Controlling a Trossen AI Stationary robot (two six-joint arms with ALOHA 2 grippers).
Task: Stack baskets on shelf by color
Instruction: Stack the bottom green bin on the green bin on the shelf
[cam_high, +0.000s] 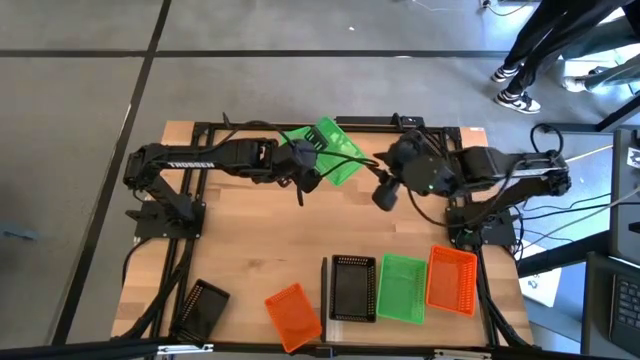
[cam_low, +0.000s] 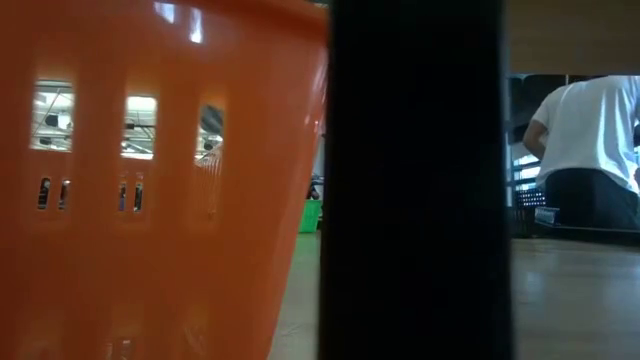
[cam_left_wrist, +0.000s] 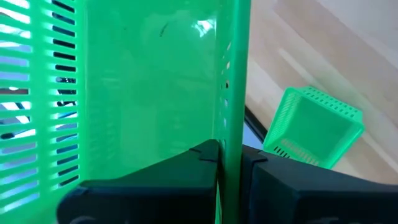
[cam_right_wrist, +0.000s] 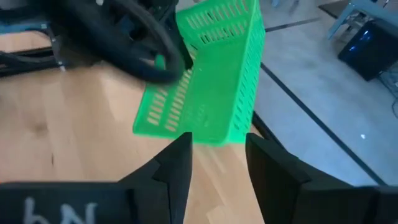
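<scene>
My left gripper (cam_high: 302, 168) (cam_left_wrist: 230, 160) is shut on a bright green mesh basket (cam_high: 335, 150) (cam_right_wrist: 211, 93) over the table's far middle. My right gripper (cam_high: 385, 195) (cam_right_wrist: 217, 163) is open, just short of that basket on its right, near side, touching nothing. A second green basket (cam_left_wrist: 314, 127) shows on the wood beyond the held one. On the pale shelf (cam_high: 345, 318) at the near edge, a black basket (cam_high: 352, 288), a green basket (cam_high: 402, 288) and an orange basket (cam_high: 452, 278) stand side by side. A loose orange basket (cam_high: 293, 312) and a black one (cam_high: 203, 308) lie near the near edge. My left gripper pinches one side wall of the green basket (cam_left_wrist: 231, 124), one finger inside the basket and one outside. The fingers slant down from the table's left. The basket is lifted clear of the table and tilted, its open side turned away from upright.
The black table frame (cam_high: 250, 125) runs along the far edge under the held basket. In the low view an orange basket (cam_low: 150, 200) and a dark upright (cam_low: 415, 180) fill most of the picture. A person in a white shirt (cam_low: 590, 120) is beyond the table. Bare wood lies mid-table.
</scene>
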